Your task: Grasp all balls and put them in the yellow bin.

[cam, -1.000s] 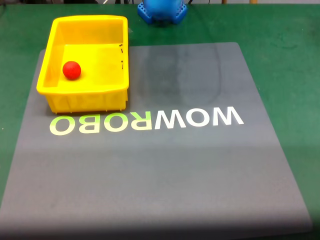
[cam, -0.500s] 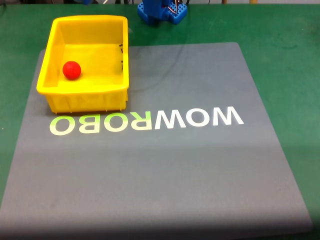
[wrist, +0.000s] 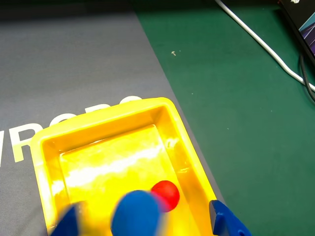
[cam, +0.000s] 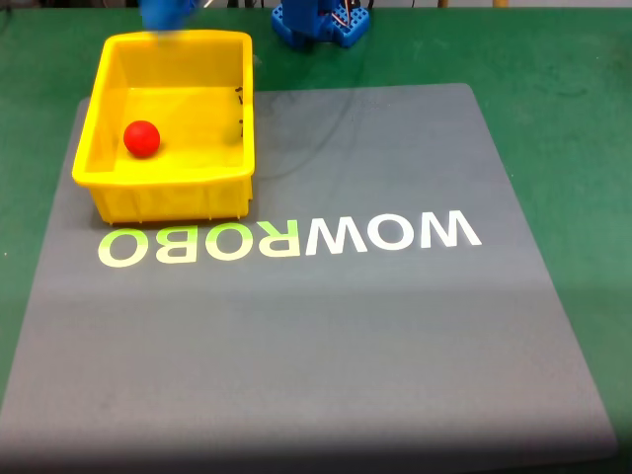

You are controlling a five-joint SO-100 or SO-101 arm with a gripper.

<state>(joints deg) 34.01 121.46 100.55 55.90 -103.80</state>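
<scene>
Claw (wrist: 145, 223) newly above yellow bin (cam: 89, 148), fingers spread — blue ball (wrist: 137, 214) between, unclamped, red ball (cam: 142, 137) unmoved, mat (cam: 395, 346) lettered "WOWROBO".

Bright even light; glare on yellow bin (wrist: 118, 164) floor; blue ball (wrist: 137, 214) motion-blurred.

A green-covered desk (cam: 583, 118) carries a grey mat (cam: 326, 336) printed with upside-down WOWROBO lettering (cam: 291, 239), the yellow bin (cam: 99, 128) sitting on the mat's far left corner, a blue arm base (cam: 321, 22) behind the mat, and a white cable (wrist: 256, 39).
</scene>
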